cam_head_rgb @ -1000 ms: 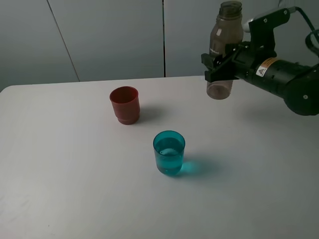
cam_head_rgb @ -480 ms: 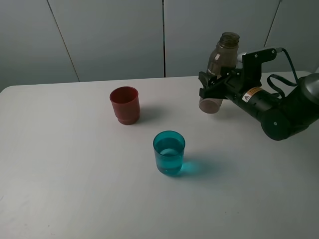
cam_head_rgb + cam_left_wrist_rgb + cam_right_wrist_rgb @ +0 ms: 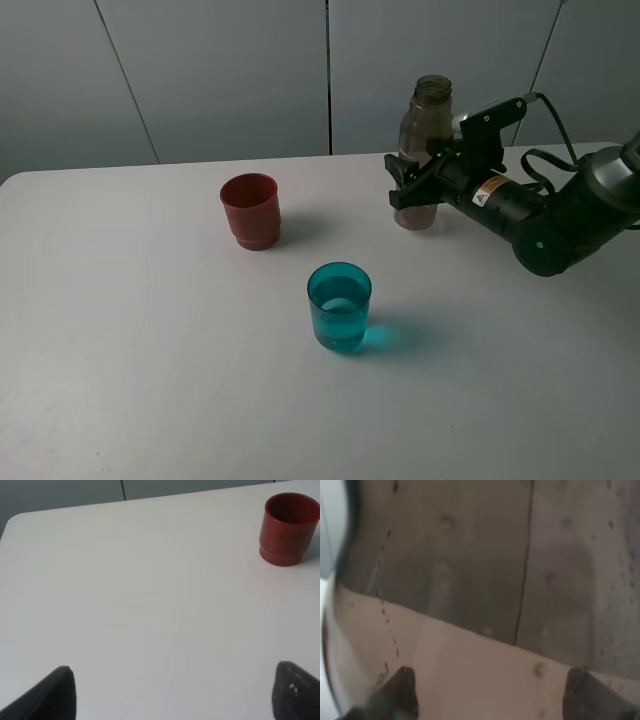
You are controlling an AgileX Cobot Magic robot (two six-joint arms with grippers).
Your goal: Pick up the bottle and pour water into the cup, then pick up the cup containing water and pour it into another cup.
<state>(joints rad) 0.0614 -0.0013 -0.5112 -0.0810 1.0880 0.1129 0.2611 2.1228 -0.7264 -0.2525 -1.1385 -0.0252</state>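
The bottle (image 3: 421,128) is tall, slim and smoky grey-brown. You can see through its plastic, and its threaded neck has no cap. It stands nearly upright at the far right of the table (image 3: 150,350), close to the back edge. Whether its base touches the table or hangs just above it I cannot tell. The right claw (image 3: 412,192) is clenched around its lower body. In the right wrist view the wet, droplet-speckled wall of the bottle fills the frame between the two fingertips.

The cup (image 3: 339,306), a translucent teal tumbler, stands upright near the middle of the table with water in it, well apart from the bottle. Another cup (image 3: 250,210), opaque red-brown with a stepped base, stands upright further back and to the left.

The left claw (image 3: 170,695) is released. Its fingertips are spread wide over bare table with nothing between them.
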